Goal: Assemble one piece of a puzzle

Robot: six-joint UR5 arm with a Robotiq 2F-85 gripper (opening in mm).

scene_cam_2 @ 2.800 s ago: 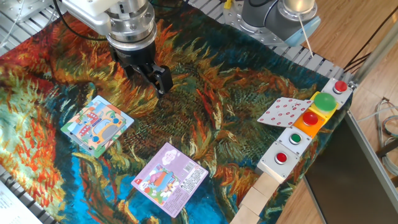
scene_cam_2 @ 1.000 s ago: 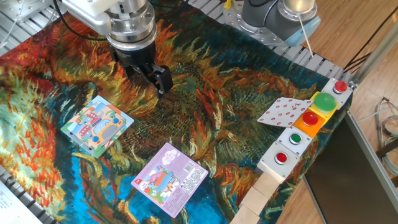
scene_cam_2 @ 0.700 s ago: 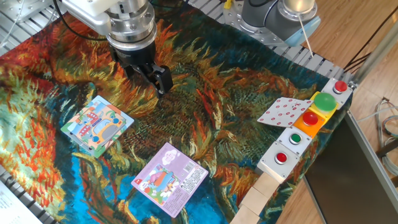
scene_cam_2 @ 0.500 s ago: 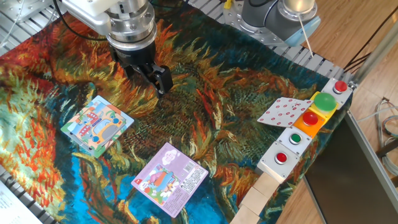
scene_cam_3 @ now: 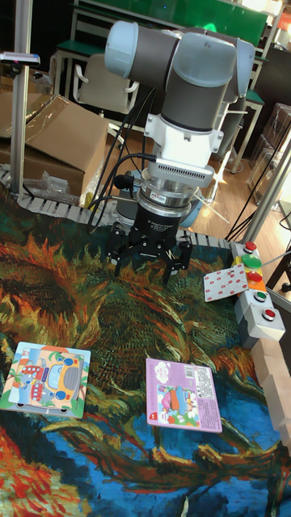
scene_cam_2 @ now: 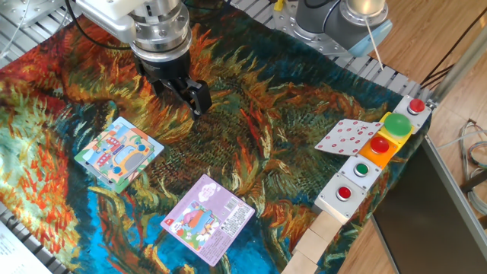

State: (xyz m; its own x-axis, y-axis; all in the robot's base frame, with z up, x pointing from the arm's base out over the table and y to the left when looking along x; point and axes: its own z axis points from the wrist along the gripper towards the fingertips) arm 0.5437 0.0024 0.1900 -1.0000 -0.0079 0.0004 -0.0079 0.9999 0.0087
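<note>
The puzzle (scene_cam_2: 118, 152) (scene_cam_3: 46, 378) is a square teal-edged board with a cartoon bus, lying flat on the patterned cloth at the left. My gripper (scene_cam_2: 183, 95) (scene_cam_3: 147, 262) hangs above the cloth, behind the board and to its right, well apart from it. Its fingers (scene_cam_3: 172, 266) are spread open with nothing between them. I cannot pick out the piece in either view; it may be lost against the busy cloth.
A purple-pink card (scene_cam_2: 207, 217) (scene_cam_3: 182, 394) lies near the front, right of the puzzle. A red-and-white card (scene_cam_2: 348, 137) (scene_cam_3: 228, 284) leans on the button box (scene_cam_2: 365, 171) (scene_cam_3: 263, 311) at the right edge. Wooden blocks (scene_cam_2: 316, 243) line the front right.
</note>
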